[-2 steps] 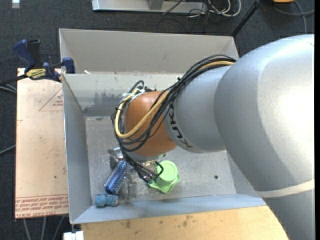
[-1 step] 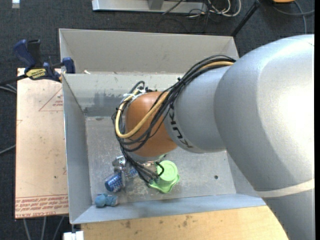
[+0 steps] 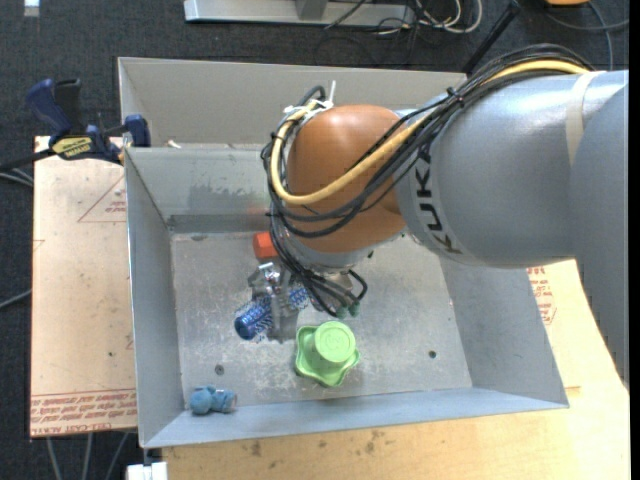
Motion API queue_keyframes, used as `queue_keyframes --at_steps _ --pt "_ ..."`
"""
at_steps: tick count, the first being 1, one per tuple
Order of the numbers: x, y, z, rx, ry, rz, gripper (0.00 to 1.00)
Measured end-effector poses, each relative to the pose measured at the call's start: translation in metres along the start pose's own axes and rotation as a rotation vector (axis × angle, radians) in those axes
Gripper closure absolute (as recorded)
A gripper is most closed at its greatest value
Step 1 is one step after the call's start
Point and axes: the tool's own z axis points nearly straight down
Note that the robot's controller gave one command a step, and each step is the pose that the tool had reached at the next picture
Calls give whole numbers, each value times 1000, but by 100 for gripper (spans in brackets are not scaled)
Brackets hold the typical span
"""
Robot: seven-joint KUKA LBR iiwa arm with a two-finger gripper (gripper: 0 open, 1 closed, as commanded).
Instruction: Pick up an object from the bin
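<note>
One blue ridged cylinder (image 3: 254, 321), at hand (image 3: 272, 298), toward view's lower left, long axis slanting up-right into it; green lobed cap (image 3: 325, 353) beside. Hand open or closed: we cannot tell.

the bin (image 3: 150, 268) is plain grey metal, its floor scuffed with pale whitish speckles. colours in it: a lime green flower-edged cap (image 3: 325, 353), a bright blue ribbed roller (image 3: 252, 321) with paler stripes on its ridges, a small dusty blue lump (image 3: 212, 400) and an orange-red bit (image 3: 263, 245). the wrist cover (image 3: 340, 168) is glossy orange-brown, the arm (image 3: 520, 188) silver-grey with black kuka lettering, and the cables (image 3: 470, 88) are cream-yellow and black.
</note>
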Motion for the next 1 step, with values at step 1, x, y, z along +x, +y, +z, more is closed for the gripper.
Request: queue_keyframes --at_steps 1 --pt "28 2 -82 0 0 25 100"
